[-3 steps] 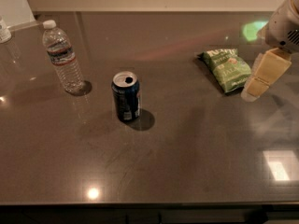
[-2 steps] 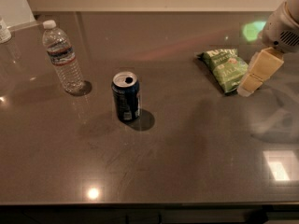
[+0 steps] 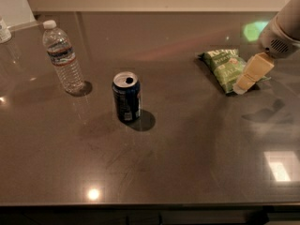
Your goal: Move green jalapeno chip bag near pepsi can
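The green jalapeno chip bag (image 3: 226, 68) lies flat on the dark table at the right, its dark top edge toward the back. The pepsi can (image 3: 126, 97) stands upright near the table's middle, well to the left of the bag. My gripper (image 3: 249, 74) reaches in from the upper right, its cream-coloured finger hanging over the bag's right edge. Only that one finger shows.
A clear plastic water bottle (image 3: 62, 58) with a white cap stands at the left, beyond the can. A small white container (image 3: 4, 30) sits at the far left edge. The table's front edge (image 3: 150, 204) runs along the bottom.
My gripper has moved left and a little toward the bag, from beside its right edge to over it. The bag, can and bottle have not moved.
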{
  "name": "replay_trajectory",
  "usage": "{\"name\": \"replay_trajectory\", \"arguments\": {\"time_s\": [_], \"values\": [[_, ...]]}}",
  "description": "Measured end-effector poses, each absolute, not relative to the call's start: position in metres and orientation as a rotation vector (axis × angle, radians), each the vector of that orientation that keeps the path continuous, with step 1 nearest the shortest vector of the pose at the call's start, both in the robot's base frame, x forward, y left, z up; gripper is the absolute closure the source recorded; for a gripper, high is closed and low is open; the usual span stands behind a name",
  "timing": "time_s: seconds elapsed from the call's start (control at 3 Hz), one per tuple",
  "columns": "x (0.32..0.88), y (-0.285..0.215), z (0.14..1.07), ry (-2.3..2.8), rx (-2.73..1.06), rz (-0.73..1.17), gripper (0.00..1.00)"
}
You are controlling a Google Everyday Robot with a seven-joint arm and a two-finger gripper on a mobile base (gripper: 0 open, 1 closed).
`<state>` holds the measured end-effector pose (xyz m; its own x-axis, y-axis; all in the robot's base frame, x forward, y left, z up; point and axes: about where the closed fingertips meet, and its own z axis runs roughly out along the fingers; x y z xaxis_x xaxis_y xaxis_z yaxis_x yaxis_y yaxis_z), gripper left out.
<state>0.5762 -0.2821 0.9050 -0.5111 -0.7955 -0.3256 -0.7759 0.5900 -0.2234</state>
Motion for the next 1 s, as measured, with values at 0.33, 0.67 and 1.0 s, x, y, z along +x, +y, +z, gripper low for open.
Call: {"name": "replay_trajectory", "arguments": {"time_s": [0.33, 0.67, 1.0], "values": [[0.600, -0.294, 0.883, 2.453, -1.196, -0.043, 0.00], [0.623, -0.298, 0.865, 2.477, -1.156, -0.017, 0.00], [0.642, -0.298, 0.855, 2.495, -1.131, -0.009, 0.00]]}}
